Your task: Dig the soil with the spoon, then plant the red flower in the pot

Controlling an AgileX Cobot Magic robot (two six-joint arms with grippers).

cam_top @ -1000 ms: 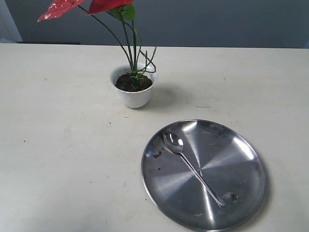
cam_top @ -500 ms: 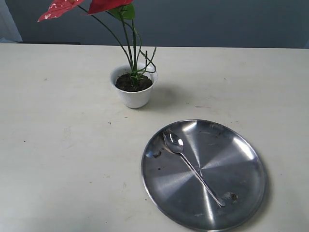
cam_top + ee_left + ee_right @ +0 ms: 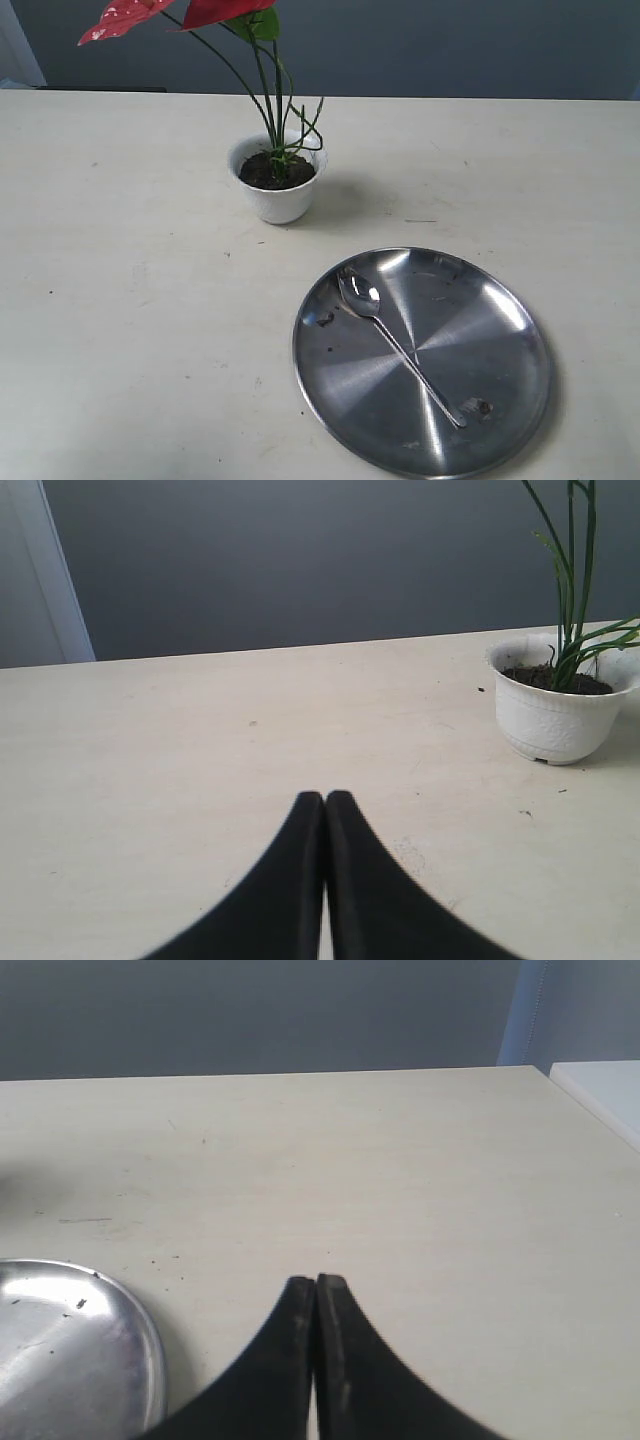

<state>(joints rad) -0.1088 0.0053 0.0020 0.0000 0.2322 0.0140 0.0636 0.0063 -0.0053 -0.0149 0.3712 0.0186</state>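
Both grippers are closed with nothing between them: the left gripper (image 3: 324, 798) shows two black fingers pressed together above the bare tabletop (image 3: 120, 250), and the right gripper (image 3: 315, 1282) looks the same, its tips meeting near the rim of a plate. Neither gripper appears in the exterior view.

A small white cup-like pot with a scalloped rim (image 3: 279, 195) stands upright on the pale cream tabletop, toward the far side and a little left of centre. Dark brown crumbly soil (image 3: 275, 172) fills its mouth. Rising from the soil is the red flower (image 3: 215, 10), an artificial anthurium with glossy red heart-shaped blooms, a green leaf and long thin green stems that reach well above the pot and partly past the picture's top edge.

Nearer the camera and to the right, well apart from the pot, lies a large round shiny steel plate (image 3: 500, 330). A slim silver metal spoon (image 3: 398, 345) lies flat across it on a diagonal, bowl toward the pot and handle toward the near right. A few dark crumbs dot the plate.
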